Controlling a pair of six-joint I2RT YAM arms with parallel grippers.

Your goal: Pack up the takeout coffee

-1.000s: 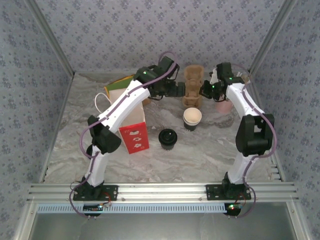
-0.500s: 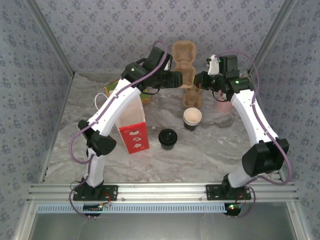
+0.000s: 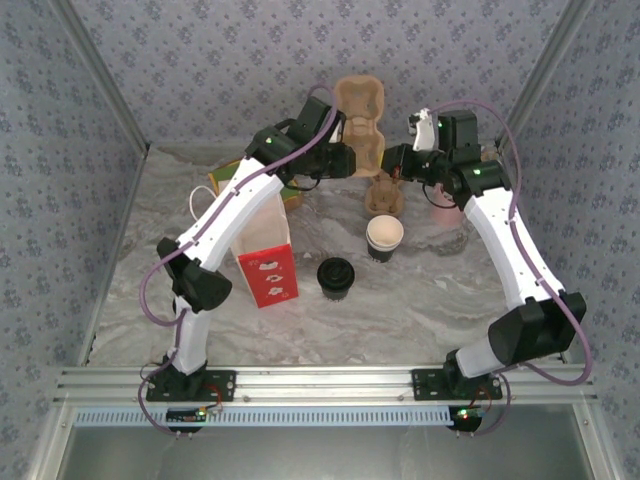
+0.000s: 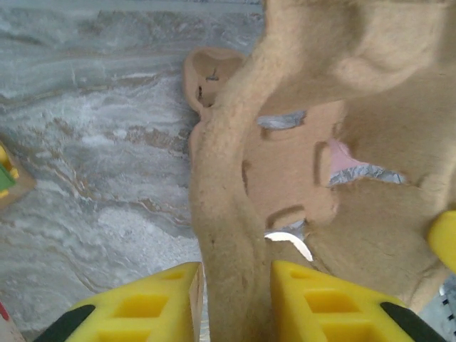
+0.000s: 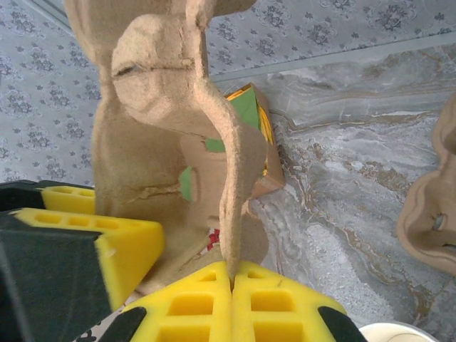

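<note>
Takeout coffee (image 3: pixel 384 238) upright on table (image 3: pixel 440 300), axis vertical, below and nearward of both grippers; right gripper (image 5: pixel 231 274) pinching pulp carrier (image 3: pixel 362 118) edge; left gripper (image 4: pixel 235 278) straddling carrier wall, grip not discernible; right arm likely nearer.

It's a robot lab's test booth, dressed up to pass for a room. Flowered wallpaper (image 3: pixel 200 60) covers flat panels set between bare aluminium posts (image 3: pixel 108 90). The marble-look tabletop (image 3: pixel 420 300) ends at an aluminium rail (image 3: pixel 320 381), where the left arm (image 3: pixel 235 215) and right arm (image 3: pixel 500 240), trailing cables, are bolted down.
</note>
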